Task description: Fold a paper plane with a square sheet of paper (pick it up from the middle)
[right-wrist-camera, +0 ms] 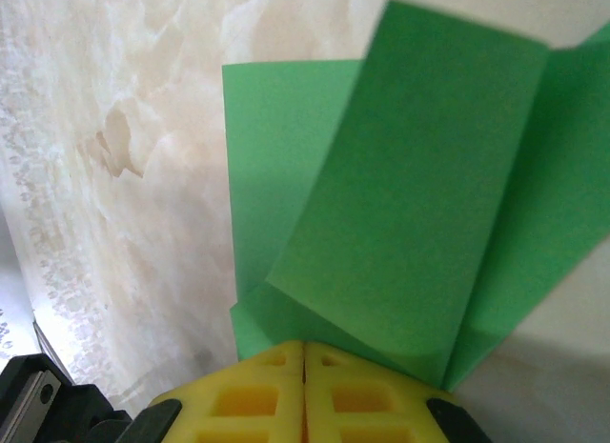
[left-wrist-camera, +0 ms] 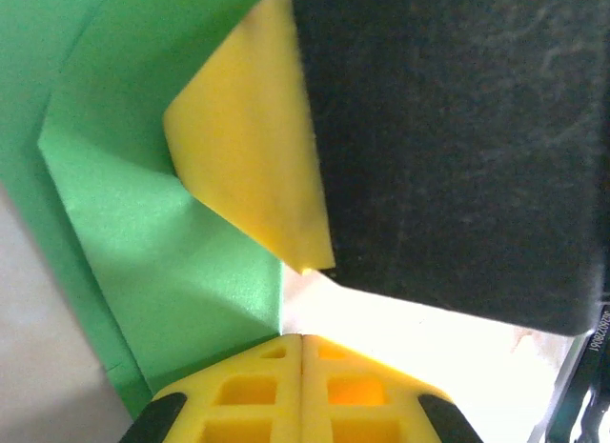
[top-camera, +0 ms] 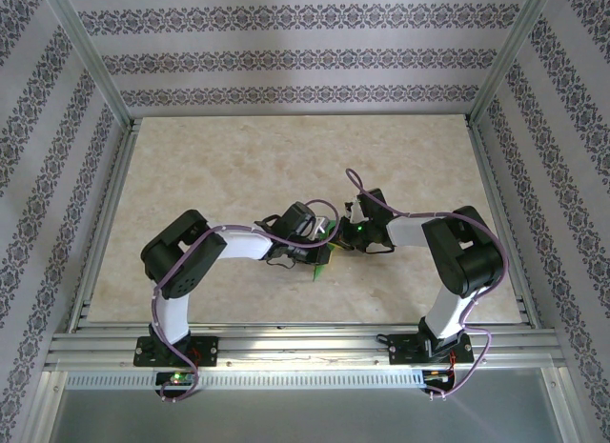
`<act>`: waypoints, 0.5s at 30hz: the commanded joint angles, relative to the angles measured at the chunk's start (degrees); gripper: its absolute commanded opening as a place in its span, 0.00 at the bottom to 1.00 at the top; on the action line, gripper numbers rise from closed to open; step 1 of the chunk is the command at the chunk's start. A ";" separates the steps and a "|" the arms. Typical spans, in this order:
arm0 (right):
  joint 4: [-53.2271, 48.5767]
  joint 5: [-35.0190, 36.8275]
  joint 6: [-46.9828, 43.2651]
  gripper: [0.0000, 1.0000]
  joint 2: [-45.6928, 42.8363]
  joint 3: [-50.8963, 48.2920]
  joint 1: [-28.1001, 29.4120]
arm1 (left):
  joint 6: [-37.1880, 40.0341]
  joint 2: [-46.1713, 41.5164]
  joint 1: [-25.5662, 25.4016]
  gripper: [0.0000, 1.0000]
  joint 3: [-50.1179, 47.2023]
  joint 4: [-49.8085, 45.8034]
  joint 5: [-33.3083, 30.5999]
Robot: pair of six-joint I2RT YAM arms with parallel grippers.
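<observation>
The square sheet of paper (top-camera: 322,259), bright green and folded into overlapping layers, hangs between my two grippers over the middle of the table. My right gripper (right-wrist-camera: 304,346) is shut on its lower edge, and creased flaps (right-wrist-camera: 419,205) fan up from the yellow fingertips. My left gripper (left-wrist-camera: 302,338) is shut too, with the sheet's straight edge (left-wrist-camera: 191,243) running down into its fingertips. Close above them in the left wrist view are the right gripper's yellow finger (left-wrist-camera: 253,157) and black body (left-wrist-camera: 448,148). In the top view the left gripper (top-camera: 322,235) and the right gripper (top-camera: 349,231) nearly touch.
The beige marbled table top (top-camera: 238,167) lies open beyond and beside the arms. Aluminium rails (top-camera: 305,340) frame it, with patterned walls (top-camera: 286,57) behind and at both sides. Purple cables (top-camera: 381,200) loop along both arms.
</observation>
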 commanded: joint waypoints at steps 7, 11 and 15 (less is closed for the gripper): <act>-6.14 4.63 -0.62 0.11 -1.10 0.07 0.26 | 2.37 -0.37 0.59 0.02 -3.74 -1.69 -2.01; -6.96 4.08 -0.80 0.11 -2.33 1.14 0.01 | 2.37 -1.96 0.59 0.01 -4.53 -0.84 -1.18; -8.11 3.61 -1.55 0.15 -5.50 1.94 -0.16 | 2.81 -2.70 0.59 0.01 -4.38 -1.66 -1.09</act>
